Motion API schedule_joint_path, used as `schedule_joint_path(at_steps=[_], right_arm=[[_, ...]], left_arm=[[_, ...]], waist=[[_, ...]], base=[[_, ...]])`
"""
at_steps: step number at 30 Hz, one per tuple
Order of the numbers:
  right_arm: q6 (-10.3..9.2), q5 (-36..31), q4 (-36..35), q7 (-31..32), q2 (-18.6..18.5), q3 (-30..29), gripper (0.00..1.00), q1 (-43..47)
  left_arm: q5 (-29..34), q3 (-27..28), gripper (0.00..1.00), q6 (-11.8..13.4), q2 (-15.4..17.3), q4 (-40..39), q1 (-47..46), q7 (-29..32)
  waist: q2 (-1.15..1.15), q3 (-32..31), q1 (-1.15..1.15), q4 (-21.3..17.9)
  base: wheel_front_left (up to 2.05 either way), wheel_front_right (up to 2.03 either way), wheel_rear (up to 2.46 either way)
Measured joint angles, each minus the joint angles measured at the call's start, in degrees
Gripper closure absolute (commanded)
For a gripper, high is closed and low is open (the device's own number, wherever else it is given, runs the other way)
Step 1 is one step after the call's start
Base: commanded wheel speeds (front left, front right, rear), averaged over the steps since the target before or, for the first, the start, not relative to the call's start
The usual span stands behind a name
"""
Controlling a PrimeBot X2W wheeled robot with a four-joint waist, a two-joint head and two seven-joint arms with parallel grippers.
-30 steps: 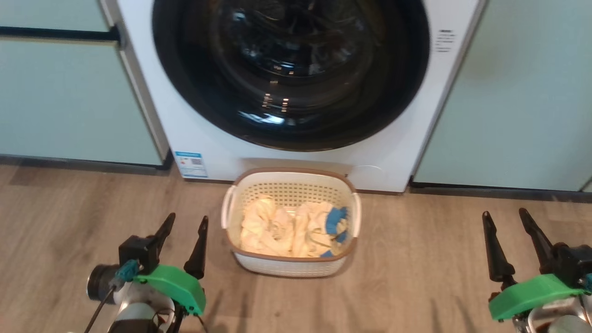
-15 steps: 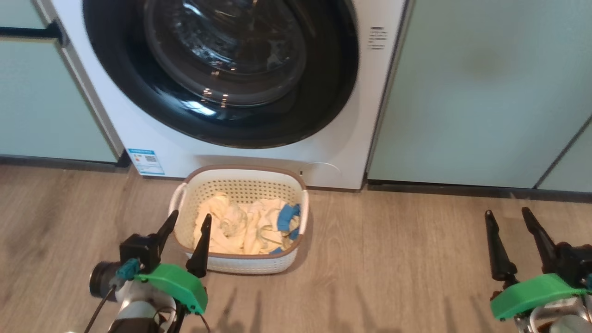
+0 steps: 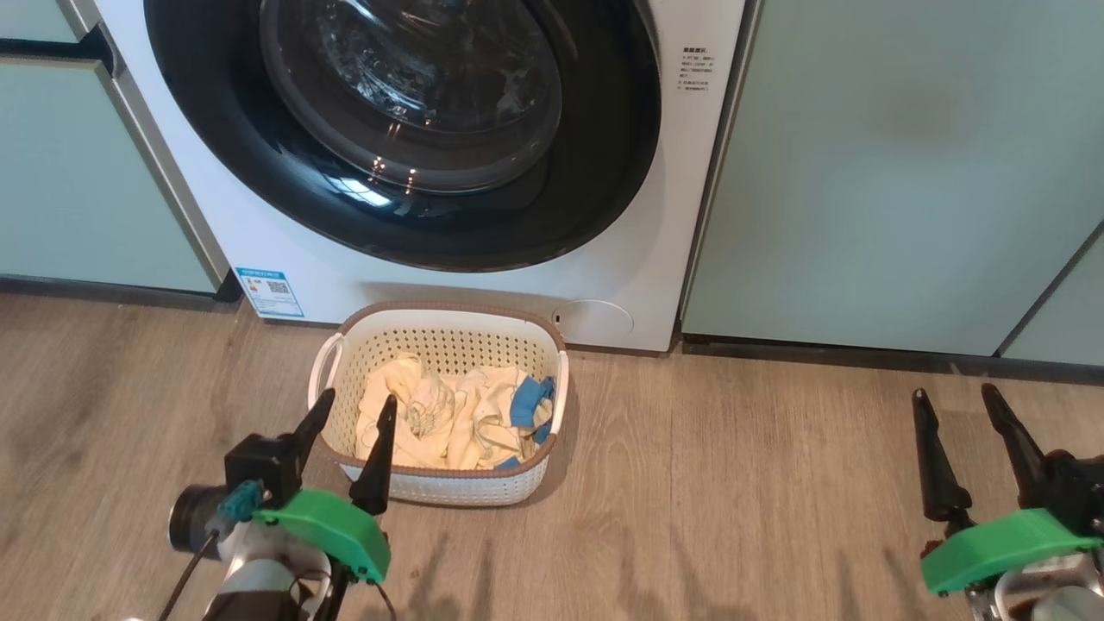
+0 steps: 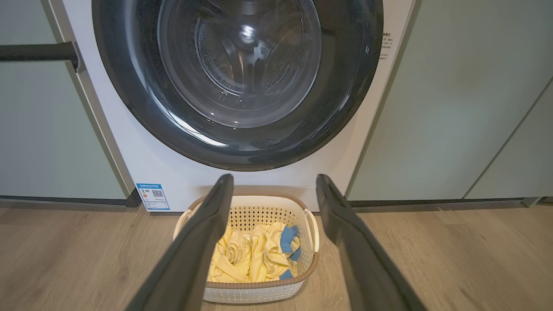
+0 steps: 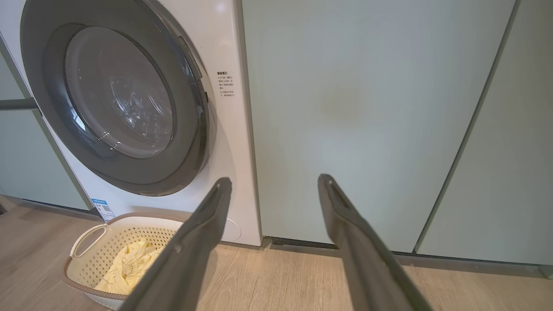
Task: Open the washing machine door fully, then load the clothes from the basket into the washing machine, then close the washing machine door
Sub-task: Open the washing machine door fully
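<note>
Left claw (spread), camera swung, overlapping basket

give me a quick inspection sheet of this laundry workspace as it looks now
surface: wood-look floor, basket standing on it
job's things: washing machine door looks shut; clothes lie in the basket, in front of the washing machine
clutter: nothing seen
grippers: left gripper open, empty, short of the basket; right gripper open, empty, above the floor
cables: thin dark cable at the left wrist
surroundings: pale green cabinet panels on both sides
</note>
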Motion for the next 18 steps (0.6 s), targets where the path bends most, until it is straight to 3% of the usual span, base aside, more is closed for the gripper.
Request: schedule_joint_path(at_steps=[18], right_arm=[[0.00,0.9,-0.1,0.0,0.0,-0.1,0.00,0.0]], left_arm=[[0.0,0.0,0.00,0.0,0.0,-0.4,-0.1,-0.1]], waist=[[0.00,0.8,0.00,-0.2]], base=[[0.00,0.00,0.00]])
